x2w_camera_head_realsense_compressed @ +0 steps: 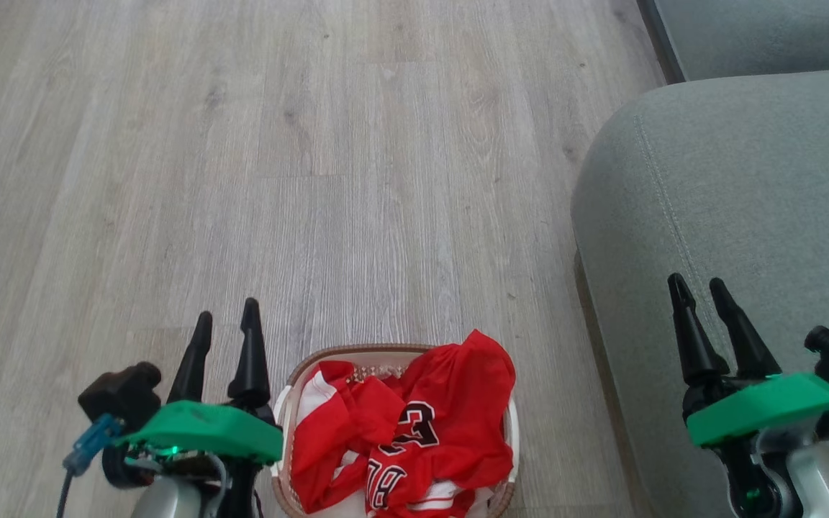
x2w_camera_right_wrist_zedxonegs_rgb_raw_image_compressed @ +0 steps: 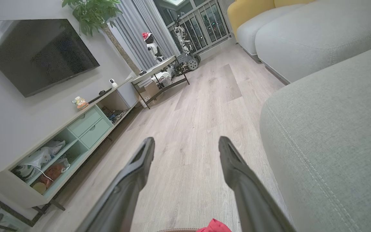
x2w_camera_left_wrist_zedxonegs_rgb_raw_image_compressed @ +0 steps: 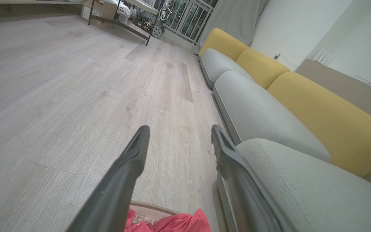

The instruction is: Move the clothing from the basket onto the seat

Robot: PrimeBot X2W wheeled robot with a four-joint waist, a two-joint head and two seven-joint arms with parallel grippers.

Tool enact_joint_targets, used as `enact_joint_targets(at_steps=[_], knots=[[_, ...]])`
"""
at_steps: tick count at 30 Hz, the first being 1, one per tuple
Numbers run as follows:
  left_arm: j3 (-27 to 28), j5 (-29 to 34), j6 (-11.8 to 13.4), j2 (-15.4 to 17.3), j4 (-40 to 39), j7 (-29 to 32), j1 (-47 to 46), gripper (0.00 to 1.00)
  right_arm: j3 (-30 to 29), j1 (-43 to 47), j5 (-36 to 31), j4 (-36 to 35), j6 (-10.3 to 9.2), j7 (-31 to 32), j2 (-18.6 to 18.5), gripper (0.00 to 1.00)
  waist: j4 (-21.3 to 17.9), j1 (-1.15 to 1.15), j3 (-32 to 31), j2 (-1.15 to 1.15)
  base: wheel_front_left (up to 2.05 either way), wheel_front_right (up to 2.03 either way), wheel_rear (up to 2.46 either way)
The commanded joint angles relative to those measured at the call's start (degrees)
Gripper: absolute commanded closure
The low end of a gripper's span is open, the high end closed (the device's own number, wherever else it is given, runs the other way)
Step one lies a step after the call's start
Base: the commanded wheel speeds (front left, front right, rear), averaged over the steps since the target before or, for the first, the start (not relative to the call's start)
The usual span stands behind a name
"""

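Clothing (x2w_camera_head_realsense_compressed: 414,432) is piled in the basket (x2w_camera_head_realsense_compressed: 357,354) at 6 o'clock in the head view, with some hanging over the rim. The basket sits on the floor (x2w_camera_head_realsense_compressed: 314,180) near the seat (x2w_camera_head_realsense_compressed: 745,180) at 3 o'clock, so the trip looks short. The left gripper (x2w_camera_head_realsense_compressed: 227,309) at 7 o'clock is just beside the basket, fingers apart and empty, likely ready to grab. The right gripper (x2w_camera_head_realsense_compressed: 695,280) at 4 o'clock hangs over the seat, fingers apart too, holding nothing.
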Motion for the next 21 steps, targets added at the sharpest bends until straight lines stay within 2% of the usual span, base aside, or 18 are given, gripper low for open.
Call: enact_joint_targets(at_steps=[1, 21], knots=[[0.70, 1.71, 0.61, 0.72, -2.53, -0.70, -3.29, 0.00, 1.05, -2.53, -1.49, -2.49, -0.01, -0.86, -1.49, 0.00, 0.01, 0.00, 0.02, 0.00, 0.00, 0.00, 0.00], [-2.15, 14.78, 3.20, 0.83, -5.45, -4.05, -3.66, 0.00, 3.83, -2.94, -12.42, -4.93, -0.01, -4.23, -3.57, 0.00, 0.07, 0.00, 0.35, 0.00, 0.00, 0.00, 0.00]])
